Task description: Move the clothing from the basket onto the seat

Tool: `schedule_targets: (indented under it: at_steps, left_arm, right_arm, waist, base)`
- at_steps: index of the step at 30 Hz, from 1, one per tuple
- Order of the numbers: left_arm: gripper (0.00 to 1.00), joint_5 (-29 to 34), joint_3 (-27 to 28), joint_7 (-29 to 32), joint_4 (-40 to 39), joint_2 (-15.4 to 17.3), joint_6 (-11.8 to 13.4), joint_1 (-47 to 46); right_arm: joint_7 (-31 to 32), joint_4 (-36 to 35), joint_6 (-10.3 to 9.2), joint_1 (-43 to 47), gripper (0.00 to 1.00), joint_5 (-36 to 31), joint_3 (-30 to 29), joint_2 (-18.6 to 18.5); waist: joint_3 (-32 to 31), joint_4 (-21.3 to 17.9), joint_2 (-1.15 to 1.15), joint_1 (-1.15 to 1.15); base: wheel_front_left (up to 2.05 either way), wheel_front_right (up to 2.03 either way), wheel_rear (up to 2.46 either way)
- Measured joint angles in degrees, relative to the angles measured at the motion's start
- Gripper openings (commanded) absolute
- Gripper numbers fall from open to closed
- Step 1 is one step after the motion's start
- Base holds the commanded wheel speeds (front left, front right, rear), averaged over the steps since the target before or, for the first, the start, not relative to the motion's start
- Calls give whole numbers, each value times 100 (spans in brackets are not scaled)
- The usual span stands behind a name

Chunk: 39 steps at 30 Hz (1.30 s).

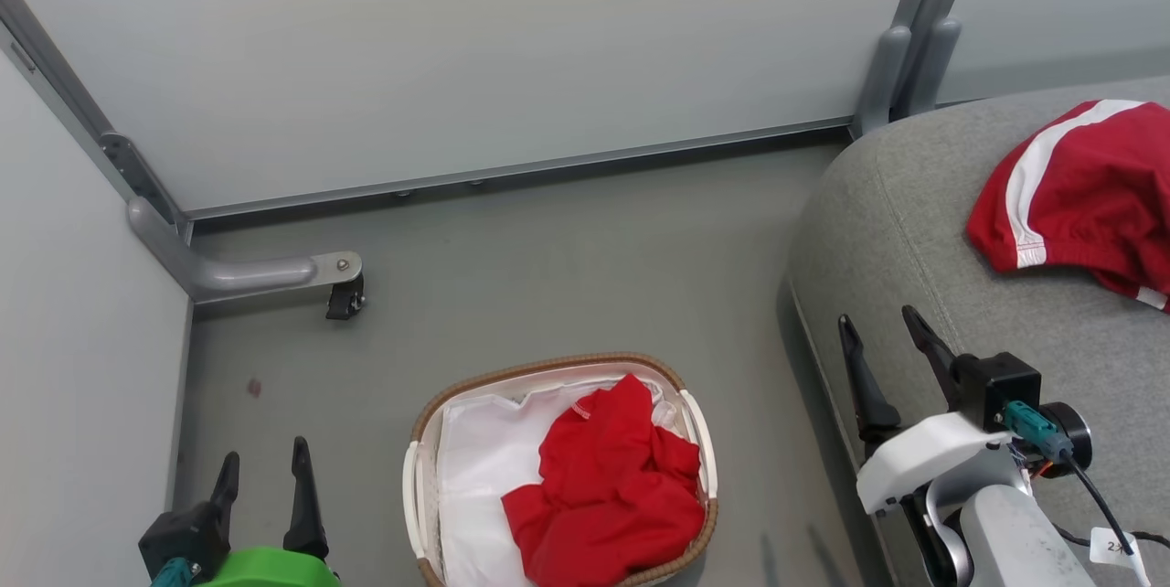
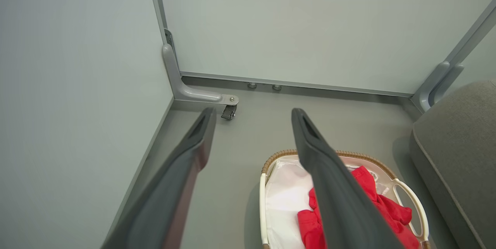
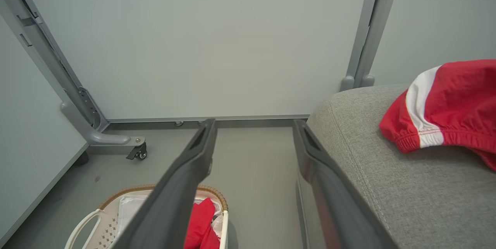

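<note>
A plain red garment [image 1: 611, 486] lies crumpled in the oval cream basket [image 1: 419, 486] on the floor, on top of a thin white liner. The same garment [image 2: 387, 210] and basket rim [image 2: 279, 158] show in the left wrist view, and the garment [image 3: 201, 222] in the right wrist view. A red garment with a white stripe [image 1: 1088, 189] rests on the grey seat [image 1: 914, 230], also seen as the striped garment [image 3: 445, 105] on the seat [image 3: 387, 171]. My left gripper [image 1: 263, 464] is open, left of the basket. Over the seat's front edge, my right gripper [image 1: 882, 324] is open and empty.
Pale partition panels enclose the corner, with a grey metal foot and caster [image 1: 345, 296] on the floor at the left. A vertical post [image 1: 900, 66] stands behind the seat's corner. Grey floor [image 1: 567, 276] lies between basket and wall.
</note>
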Motion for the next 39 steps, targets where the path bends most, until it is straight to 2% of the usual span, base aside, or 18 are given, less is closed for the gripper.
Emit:
schedule_targets:
  at_steps: [5, 15, 28, 39]
  left_arm:
    - [100, -137, -105, 0, -45, -4, 73, 151]
    - [100, -247, -565, 0, 73, -10, 10, -75]
    - [100, -838, -1579, 0, 446, -19, -55, -1454]
    - [100, -1169, -2351, 0, 887, 209, -56, -2403]
  right_arm:
    - [1, 24, 0, 91, 100, 44, 10, 0]
    - [1, -123, 0, -68, 100, 54, -14, -1]
    - [1, -601, 0, -966, 100, 104, 81, -3]
    - [0, -1241, 0, -1673, 100, 300, 358, -2]
  waist:
    - [-75, -19, 0, 0]
    - [236, -40, 0, 0]
    - [1327, -113, 0, 0]
    - [2430, -312, 0, 0]
  base:
    - [0, 0, 0]
    - [0, 0, 0]
    - [0, 0, 0]
    - [0, 0, 0]
